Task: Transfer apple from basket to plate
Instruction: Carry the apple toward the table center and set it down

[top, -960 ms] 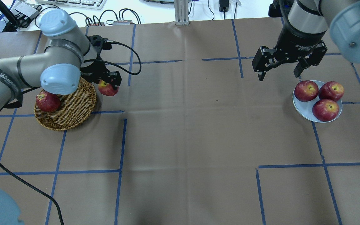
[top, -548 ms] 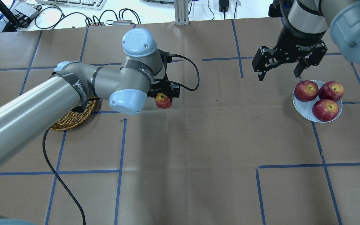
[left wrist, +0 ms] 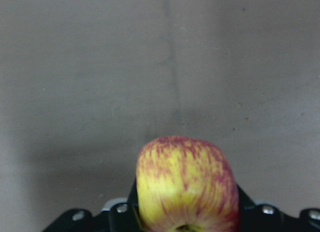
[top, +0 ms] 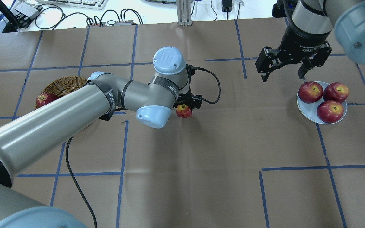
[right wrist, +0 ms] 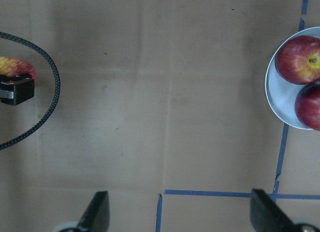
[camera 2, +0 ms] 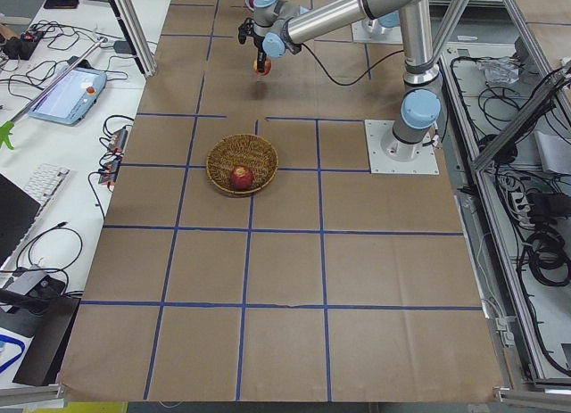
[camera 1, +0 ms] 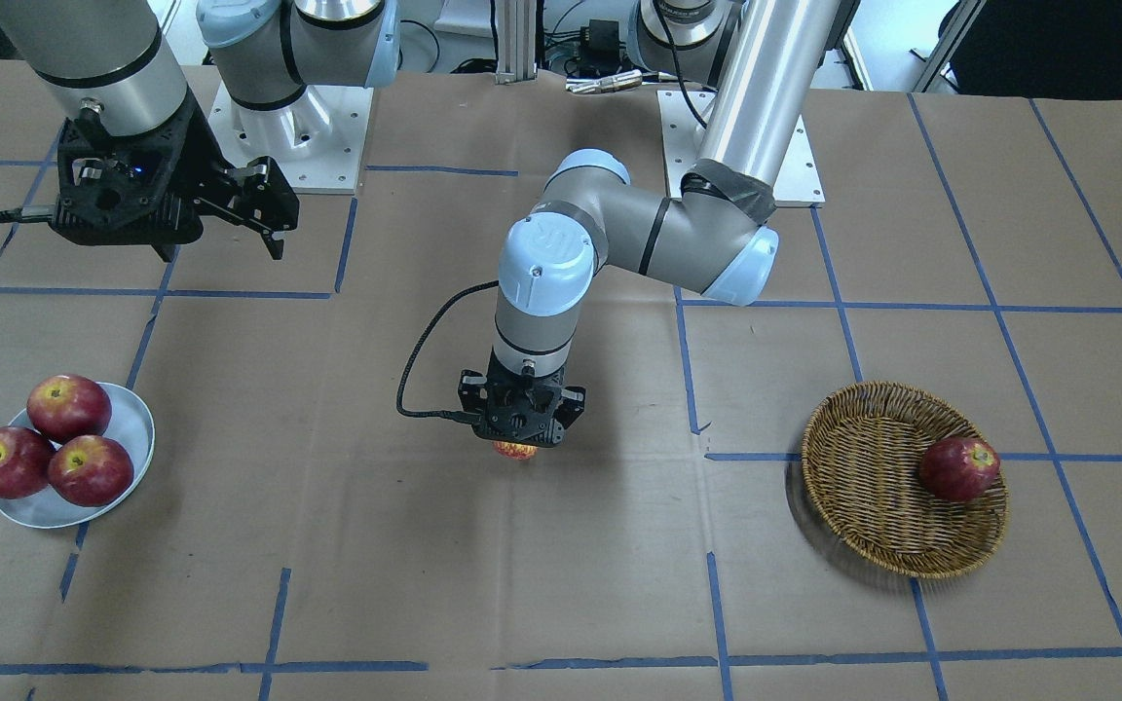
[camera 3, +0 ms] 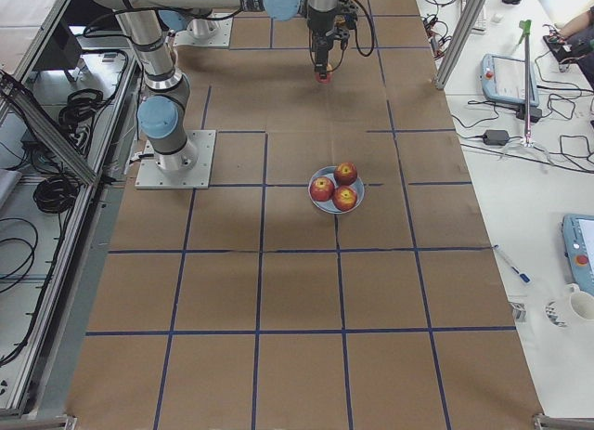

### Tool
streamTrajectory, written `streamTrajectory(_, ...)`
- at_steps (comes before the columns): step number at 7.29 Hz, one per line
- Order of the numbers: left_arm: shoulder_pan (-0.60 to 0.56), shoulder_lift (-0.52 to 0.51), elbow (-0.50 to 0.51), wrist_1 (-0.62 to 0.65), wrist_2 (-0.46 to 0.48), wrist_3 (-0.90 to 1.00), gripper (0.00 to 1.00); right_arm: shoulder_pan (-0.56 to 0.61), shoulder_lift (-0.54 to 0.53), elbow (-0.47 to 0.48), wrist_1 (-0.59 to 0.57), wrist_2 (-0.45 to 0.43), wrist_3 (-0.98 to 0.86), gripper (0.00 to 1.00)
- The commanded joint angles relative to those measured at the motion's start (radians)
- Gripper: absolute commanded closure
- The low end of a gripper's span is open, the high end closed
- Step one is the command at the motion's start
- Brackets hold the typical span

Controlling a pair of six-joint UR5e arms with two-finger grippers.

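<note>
My left gripper (top: 186,108) is shut on the apple (top: 184,111), red streaked with yellow, and holds it above the middle of the table, between basket and plate. The apple also shows in the front view (camera 1: 515,449) and fills the bottom of the left wrist view (left wrist: 186,184). The wicker basket (top: 62,85) lies at the left, partly hidden by my left arm. The pale blue plate (top: 309,111) lies at the right. My right gripper (top: 283,77) is open and empty, hovering just behind and left of the plate.
One dark red apple (camera 1: 957,467) lies in the basket (camera 1: 863,497). Three dark red apples (top: 329,111) sit on the plate, filling most of it. A black cable (top: 74,177) trails from my left arm across the brown paper with blue tape lines.
My left arm has swung right, carrying the apple from the basket's edge to the middle of the table. The right arm has not moved.
</note>
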Motion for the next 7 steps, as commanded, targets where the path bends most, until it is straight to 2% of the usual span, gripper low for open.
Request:
streamTrajectory(1,-0.010,-0.024,0.002,0.007,-0.002,-0.002,0.49,0.000,0.000,0.000,-0.002,0.000,0.000,0.00)
streamTrajectory(3,-0.013,-0.029,0.002,0.007,0.000,0.000,0.47,0.000,0.000,0.000,-0.002,0.002,0.000,0.00)
streamTrajectory(4,-0.013,-0.030,0.001,0.007,0.007,0.000,0.26,0.000,0.000,0.000,-0.002,0.002,0.000,0.00)
streamTrajectory(5,-0.011,-0.030,0.000,0.007,0.010,0.003,0.16,0.000,0.000,0.000,-0.002,0.002,0.000,0.00)
streamTrajectory(6,-0.010,-0.029,0.002,0.007,0.009,0.003,0.12,0.000,0.000,0.000,0.000,0.002,0.000,0.00)
streamTrajectory(7,-0.004,-0.012,0.002,0.006,0.003,0.003,0.02,0.000,0.000,0.000,-0.002,0.002,0.000,0.00)
